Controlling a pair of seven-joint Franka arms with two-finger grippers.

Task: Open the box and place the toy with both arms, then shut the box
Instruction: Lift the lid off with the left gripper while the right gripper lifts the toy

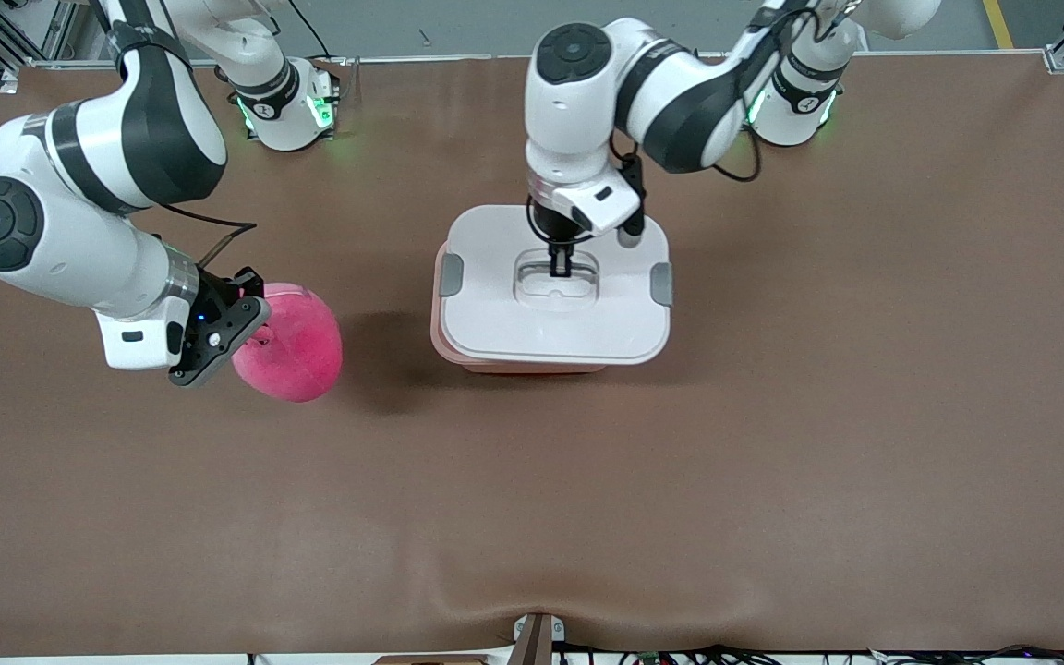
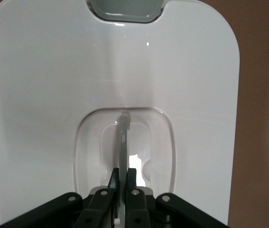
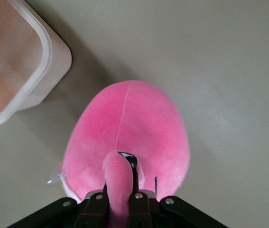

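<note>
- pinching only the lid's thin clear handle [image 2: 123, 137], the left gripper [image 1: 561, 265] may slip while the lid [image 1: 555, 286] is off the box [image 1: 444, 346].
- clenched on one flap [image 3: 117, 178], the right gripper [image 1: 246, 319] could drop the plush toy [image 1: 296, 346].

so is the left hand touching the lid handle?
Touching. The left wrist view shows the left hand with its fingers closed on the clear handle in the lid recess.

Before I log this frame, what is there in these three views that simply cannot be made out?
- Inside of the box: the lid covers it in the front view; the right wrist view cuts it at the edge.
- How far the lid is lifted off the rim: not settled by any view.
- The toy's underside and face: hidden by its own body and the right gripper.
- Second grey clip: outside the left wrist view, where the left gripper pinches the handle.
</note>
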